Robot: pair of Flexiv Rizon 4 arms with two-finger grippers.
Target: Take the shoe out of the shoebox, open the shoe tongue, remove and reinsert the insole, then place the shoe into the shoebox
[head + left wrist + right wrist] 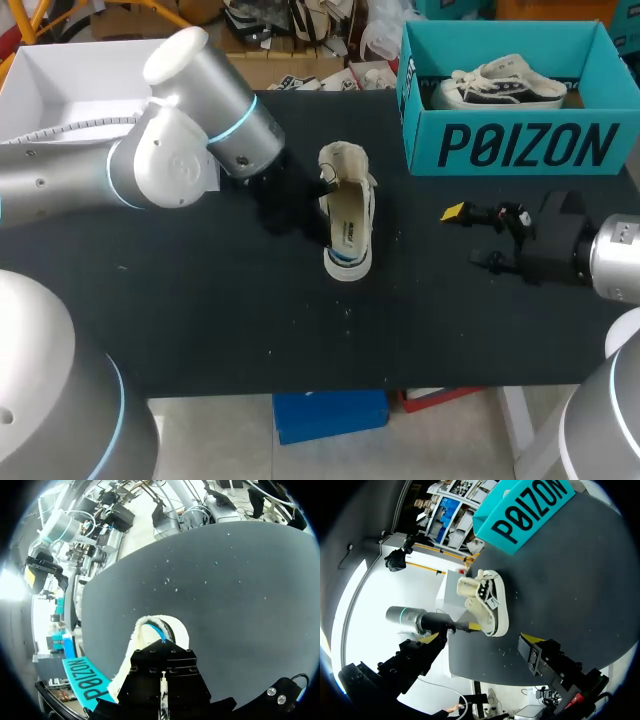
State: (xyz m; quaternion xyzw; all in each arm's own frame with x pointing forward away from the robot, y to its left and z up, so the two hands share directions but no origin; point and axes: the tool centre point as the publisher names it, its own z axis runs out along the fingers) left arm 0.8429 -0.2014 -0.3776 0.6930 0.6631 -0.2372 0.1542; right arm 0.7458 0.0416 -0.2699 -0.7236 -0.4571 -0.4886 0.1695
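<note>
Your box stood open at the upper right of the head view, holding a second shoe that lay lengthwise inside it. The shoe was out of the box, on the table near the middle of the frame, with its opening up and its insole showing. Your left gripper was against the shoe's left side; you could not tell whether it was clamped on anything. Your right gripper sat at the right of the frame, below the box and well apart from the shoe, spread wide with nothing in it.
</note>
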